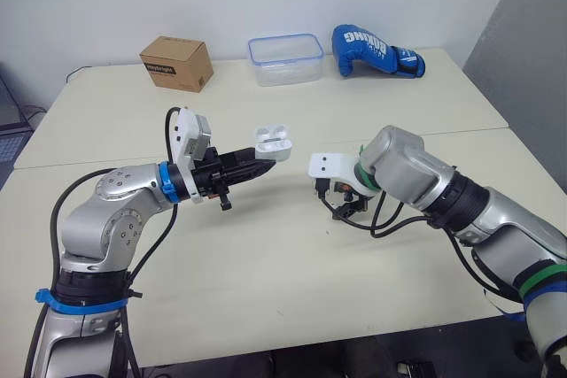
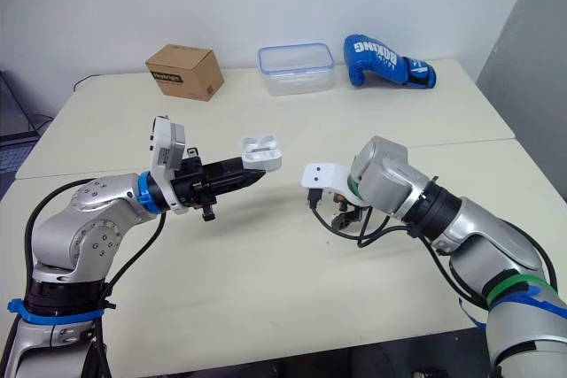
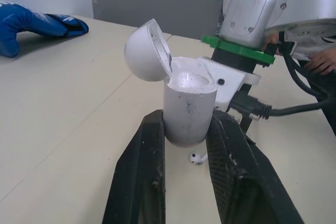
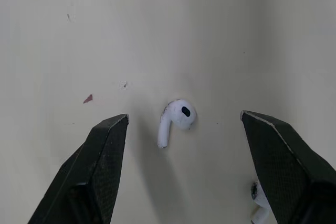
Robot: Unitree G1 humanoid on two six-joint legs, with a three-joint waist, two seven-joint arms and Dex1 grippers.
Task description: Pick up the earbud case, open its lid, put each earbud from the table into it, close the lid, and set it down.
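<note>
Downward head stereo pair; two close wrist cameras

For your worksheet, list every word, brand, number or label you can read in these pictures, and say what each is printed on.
"BOXING": white capitals on the blue boxing glove, as far as it reads.
Dark label strip on the cardboard box: lettering too small to read.
No marking can be seen on the earbud case.
</note>
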